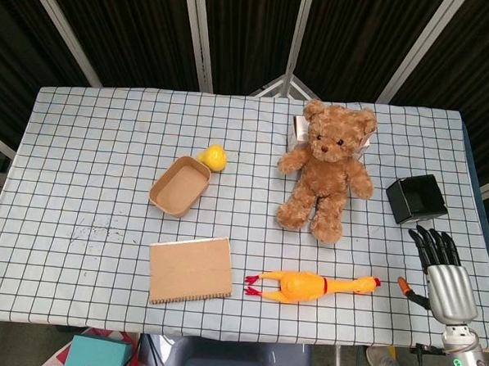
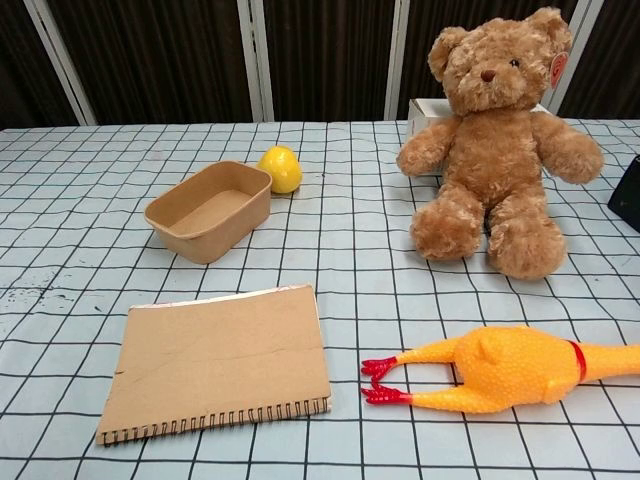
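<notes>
Currently, your right hand (image 1: 445, 271) hangs spread and empty at the worktop (image 1: 83, 142) edge, just right of the rubber chicken's (image 1: 309, 285) head, touching nothing. No grasp is made; the chicken lies flat below the teddy bear (image 1: 326, 167).

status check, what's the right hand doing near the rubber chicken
Right robot hand open, holding nothing. Left hand not in view. Rubber chicken lies flat, untouched, left of the hand. Black box sits just beyond the fingertips.
</notes>
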`<state>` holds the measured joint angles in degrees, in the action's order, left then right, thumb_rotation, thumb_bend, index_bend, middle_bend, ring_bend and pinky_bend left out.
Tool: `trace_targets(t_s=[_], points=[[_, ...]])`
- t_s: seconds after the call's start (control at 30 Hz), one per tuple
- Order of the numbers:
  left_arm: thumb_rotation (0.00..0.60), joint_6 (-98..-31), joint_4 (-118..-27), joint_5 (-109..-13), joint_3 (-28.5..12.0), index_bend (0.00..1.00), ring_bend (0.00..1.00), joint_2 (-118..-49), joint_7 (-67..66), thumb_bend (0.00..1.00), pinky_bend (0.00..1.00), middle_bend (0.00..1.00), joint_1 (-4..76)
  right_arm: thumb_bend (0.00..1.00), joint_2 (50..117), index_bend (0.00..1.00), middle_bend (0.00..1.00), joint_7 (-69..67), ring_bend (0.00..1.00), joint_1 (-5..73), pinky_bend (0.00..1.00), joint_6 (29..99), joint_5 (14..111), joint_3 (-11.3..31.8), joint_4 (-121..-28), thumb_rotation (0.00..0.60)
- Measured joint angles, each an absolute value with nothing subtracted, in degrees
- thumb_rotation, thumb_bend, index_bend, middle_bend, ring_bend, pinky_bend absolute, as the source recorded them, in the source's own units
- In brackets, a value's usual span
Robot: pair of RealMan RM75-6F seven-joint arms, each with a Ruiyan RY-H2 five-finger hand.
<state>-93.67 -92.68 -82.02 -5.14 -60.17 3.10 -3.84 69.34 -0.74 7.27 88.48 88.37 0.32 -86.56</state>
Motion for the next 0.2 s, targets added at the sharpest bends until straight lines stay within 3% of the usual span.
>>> trace_targets(t_s=[0.2], points=[[0.6,-93.7,-92.8,-82.6,-4.9,0.23,0.0,-60.6,1.8,0.27,0.14,0.0,-3.7,0.28,67.8,0.11,0.09,-0.7,0.03,6.7,0.0,87.7,88.3,-0.2,-86.5,0.6]])
